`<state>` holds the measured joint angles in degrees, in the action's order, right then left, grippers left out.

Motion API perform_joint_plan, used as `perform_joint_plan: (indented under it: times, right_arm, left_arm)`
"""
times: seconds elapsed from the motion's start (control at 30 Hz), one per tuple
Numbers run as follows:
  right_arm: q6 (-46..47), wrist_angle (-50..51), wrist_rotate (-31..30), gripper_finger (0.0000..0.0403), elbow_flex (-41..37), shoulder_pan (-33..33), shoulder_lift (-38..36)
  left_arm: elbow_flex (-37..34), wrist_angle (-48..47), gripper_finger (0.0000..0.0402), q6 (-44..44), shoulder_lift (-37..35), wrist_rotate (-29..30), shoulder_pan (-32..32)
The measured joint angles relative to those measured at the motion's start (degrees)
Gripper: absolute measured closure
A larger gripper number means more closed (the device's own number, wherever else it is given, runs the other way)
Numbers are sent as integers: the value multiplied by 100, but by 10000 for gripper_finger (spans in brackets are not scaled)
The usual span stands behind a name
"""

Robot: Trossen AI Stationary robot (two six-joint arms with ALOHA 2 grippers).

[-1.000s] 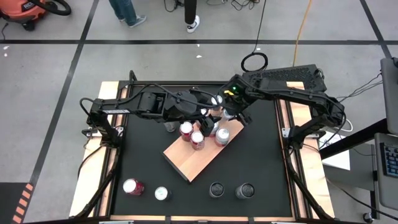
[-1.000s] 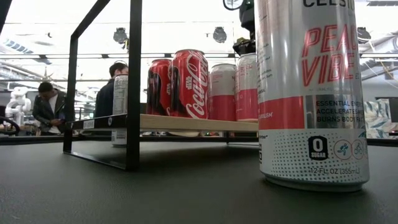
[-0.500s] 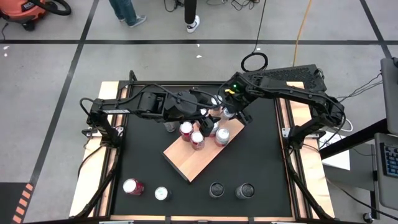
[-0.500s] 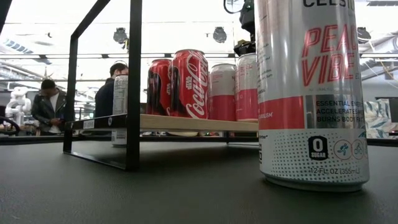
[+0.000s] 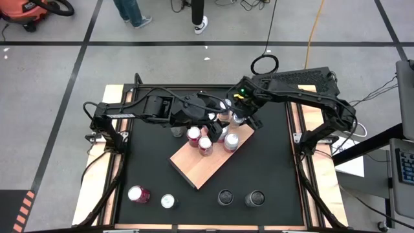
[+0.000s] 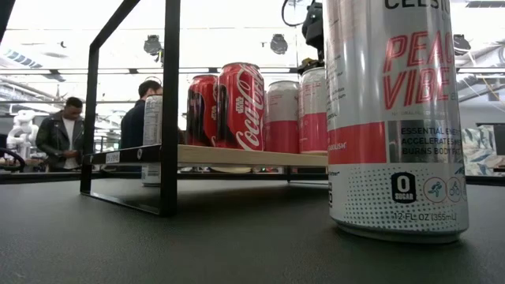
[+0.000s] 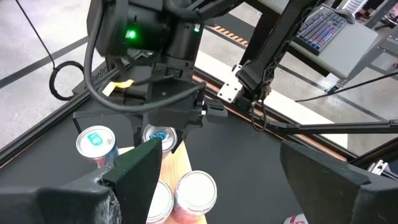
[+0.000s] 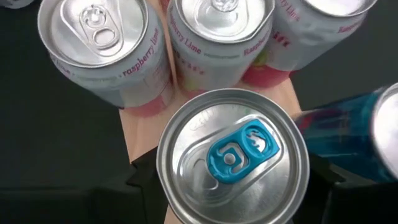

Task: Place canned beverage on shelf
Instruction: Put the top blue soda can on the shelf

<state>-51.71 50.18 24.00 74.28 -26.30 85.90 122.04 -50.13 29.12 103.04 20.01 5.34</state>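
Where the shelf's (image 5: pixel 202 165) far end meets the other cans (image 5: pixel 199 140), a silver can (image 8: pixel 232 155) with a blue tab stands over the board's edge, gripped on both sides by the right gripper (image 8: pixel 233 186) (fingers dark, flanking it). The left gripper (image 7: pixel 211 180) hovers beside it, spread wide, holding nothing.

Shelf (image 5: pixel 194 167): light-brown wood board, smooth matt face, thin black edge; black matt metal frame (image 6: pixel 169 102).
Surface (image 5: pixel 272 162): black, matt, fine-grained texture in low view.
Blue-tab can (image 8: pixel 232 156): bare metal lid, brushed sheen, glossy blue pull tab.
Red cola can (image 6: pixel 241 106): glossy printed metal.
Large can (image 6: pixel 394 118): silver metal, satin printed wall.
Right claw (image 7: pixel 163 140): black matt plastic housing.
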Motion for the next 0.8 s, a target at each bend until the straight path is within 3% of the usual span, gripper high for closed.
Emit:
perform_joint_plan:
  times: [0.6, 0.8]
  right_arm:
    - [147, -26, -26, 183, -2, 0, 30]
    - [147, -36, -28, 158, -2, 0, 30]
  left_arm:
    - [0, 0, 77, -38, 0, 0, 0]
    - [0, -2, 77, -98, 0, -4, 0]
